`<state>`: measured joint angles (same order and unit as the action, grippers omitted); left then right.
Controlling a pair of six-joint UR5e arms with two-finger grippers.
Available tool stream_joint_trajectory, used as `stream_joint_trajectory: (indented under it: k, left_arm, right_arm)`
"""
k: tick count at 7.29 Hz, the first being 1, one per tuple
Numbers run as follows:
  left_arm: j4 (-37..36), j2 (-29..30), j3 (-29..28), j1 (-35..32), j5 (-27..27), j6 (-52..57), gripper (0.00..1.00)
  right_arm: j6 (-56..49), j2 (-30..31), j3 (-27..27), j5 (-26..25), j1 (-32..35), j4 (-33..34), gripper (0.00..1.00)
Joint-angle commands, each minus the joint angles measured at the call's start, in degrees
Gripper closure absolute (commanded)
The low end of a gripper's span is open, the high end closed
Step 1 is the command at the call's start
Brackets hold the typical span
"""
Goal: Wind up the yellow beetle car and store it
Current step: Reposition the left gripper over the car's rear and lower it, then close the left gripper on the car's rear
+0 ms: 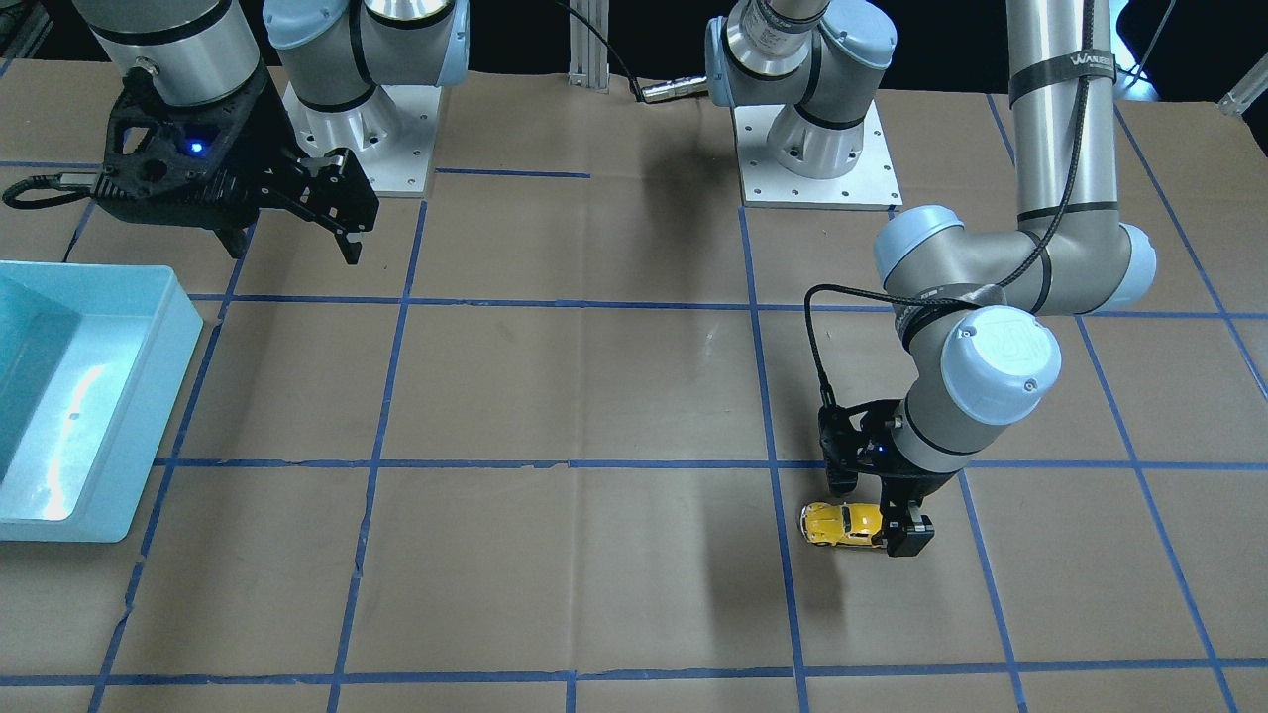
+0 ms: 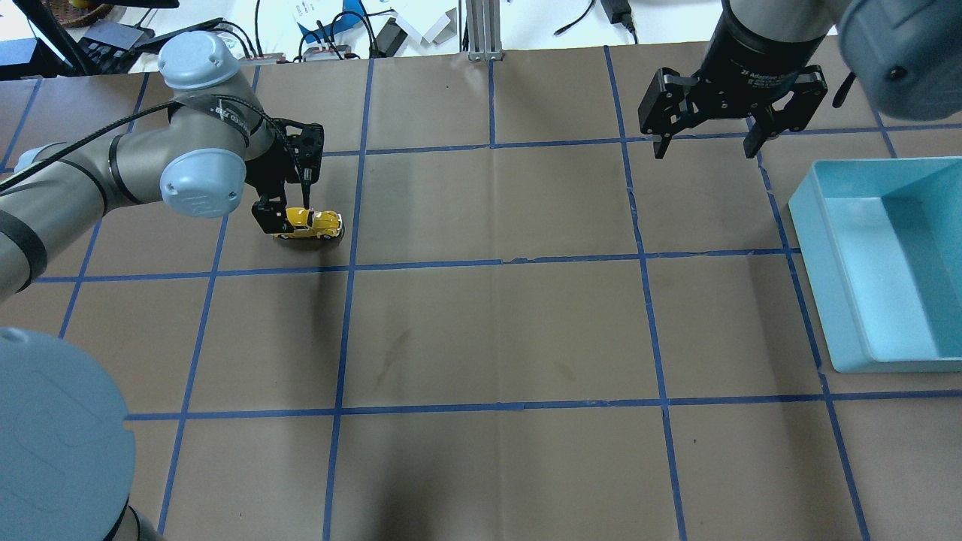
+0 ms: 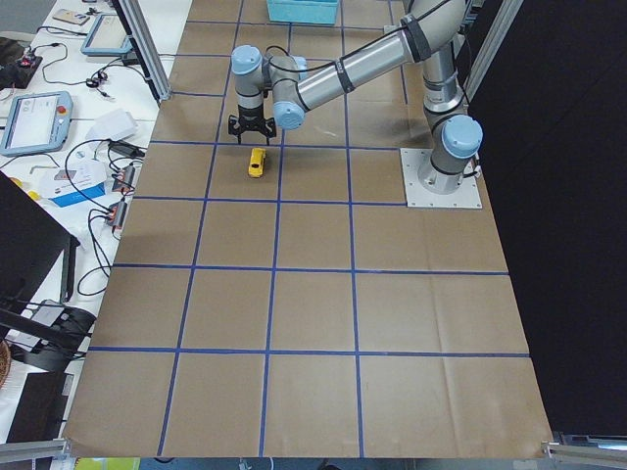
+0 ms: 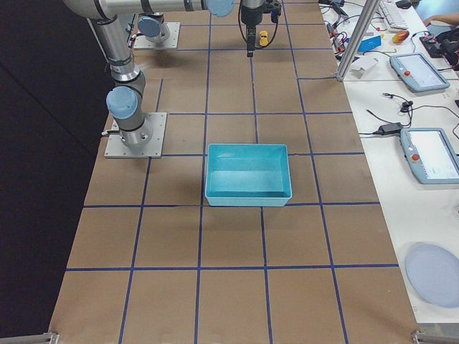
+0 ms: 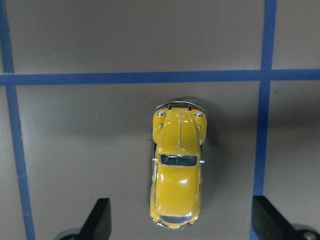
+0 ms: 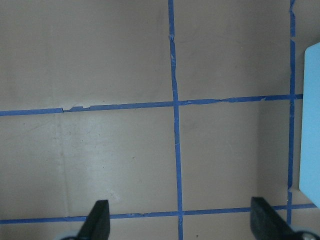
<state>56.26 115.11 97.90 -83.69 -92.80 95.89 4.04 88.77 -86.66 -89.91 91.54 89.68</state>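
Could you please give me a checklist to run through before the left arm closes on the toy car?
1. Left gripper open: ok. Its fingers stand wide apart.
2. Yellow beetle car centred between the fingers: ok. There is a gap on each side and no contact.
3. Car upright on its wheels: ok. Its roof faces the wrist camera.
4. Fingers low enough to close on the body: not yet. They are still well above the car.
5. Right gripper out of the way: ok. It is open and hovers far across the table, near the bin.
6. Light blue bin ready for storing: ok. Nothing lies in it.
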Motion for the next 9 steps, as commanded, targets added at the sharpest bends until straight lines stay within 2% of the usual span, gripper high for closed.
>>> stream_joint_trajectory:
  k: [1, 4, 9]
  left_arm:
    - [-2.02, 0.81, 2.03, 0.37, 0.16, -0.09, 0.00]
    - [-5.89, 3.45, 1.25, 1.94, 0.42, 1.05, 0.00]
    - [-7.13, 4.07, 2.30, 2.04, 0.34, 0.00, 0.00]
  right_arm:
    - [0.00, 0.00, 0.00, 0.00, 0.04, -0.03, 0.00]
    - [0.00, 0.00, 0.00, 0.00, -0.04, -0.03, 0.00]
    - [0.00, 0.00, 0.00, 0.00, 0.22, 0.05, 0.00]
